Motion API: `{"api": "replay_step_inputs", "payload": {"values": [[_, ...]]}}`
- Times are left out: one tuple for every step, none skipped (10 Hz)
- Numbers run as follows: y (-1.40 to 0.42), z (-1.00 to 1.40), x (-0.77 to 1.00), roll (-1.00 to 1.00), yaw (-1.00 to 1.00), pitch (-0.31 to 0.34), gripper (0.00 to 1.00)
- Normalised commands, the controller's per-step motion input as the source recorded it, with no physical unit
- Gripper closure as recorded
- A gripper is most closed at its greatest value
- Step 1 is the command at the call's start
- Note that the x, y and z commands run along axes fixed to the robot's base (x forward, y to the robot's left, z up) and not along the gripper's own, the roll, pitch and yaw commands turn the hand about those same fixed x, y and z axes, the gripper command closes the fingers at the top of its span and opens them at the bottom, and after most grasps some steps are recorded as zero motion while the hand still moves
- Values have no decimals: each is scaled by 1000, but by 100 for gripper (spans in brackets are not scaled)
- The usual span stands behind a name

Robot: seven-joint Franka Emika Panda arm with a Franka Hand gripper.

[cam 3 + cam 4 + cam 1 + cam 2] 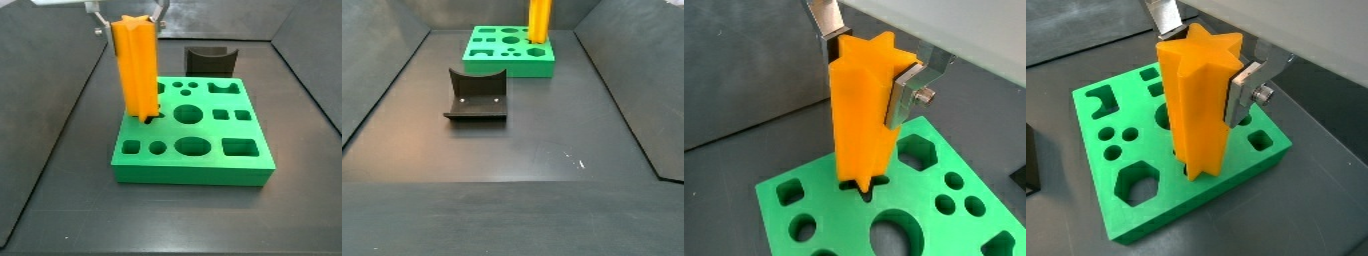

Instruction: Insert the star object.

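Observation:
The star object (865, 110), a tall bright orange prism with ridged sides, stands upright with its lower end just above the star-shaped hole at one edge of the green board (804, 195). My gripper (869, 70) is shut on its upper part, one silver finger on each side. The same grip shows in a wrist view on the star object (1193, 110), with my gripper (1203, 62) over the green board (1173, 205). In both side views the star object (135, 70) (540, 20) rises above the board (201, 170) (509, 68). My gripper (130, 12) is partly cut off by the frame in one and out of view in the other.
The green board has several other cut-outs: round, square, hexagonal and arch-shaped. A dark curved block (210, 58) (476, 95) stands on the dark floor apart from the board. Dark walls enclose the floor.

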Motion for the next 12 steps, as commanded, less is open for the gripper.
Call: {"api": "replay_step_inputs", "payload": {"values": [[-94, -529, 454, 141, 0, 63, 100], [-94, -520, 331, 133, 0, 44, 100], [-43, -486, 97, 126, 0, 0, 100], [0, -446, 0, 97, 0, 0, 100], [0, -411, 0, 67, 0, -24, 100], [0, -406, 0, 14, 0, -46, 100], [23, -360, 0, -64, 0, -66, 100], [9, -329, 0, -49, 0, -54, 100], [0, -263, 0, -1, 0, -17, 100], [0, -126, 20, -93, 0, -23, 100], [0, -66, 43, -64, 0, 0, 100], [0, 0, 0, 0, 0, 0, 100]]}}
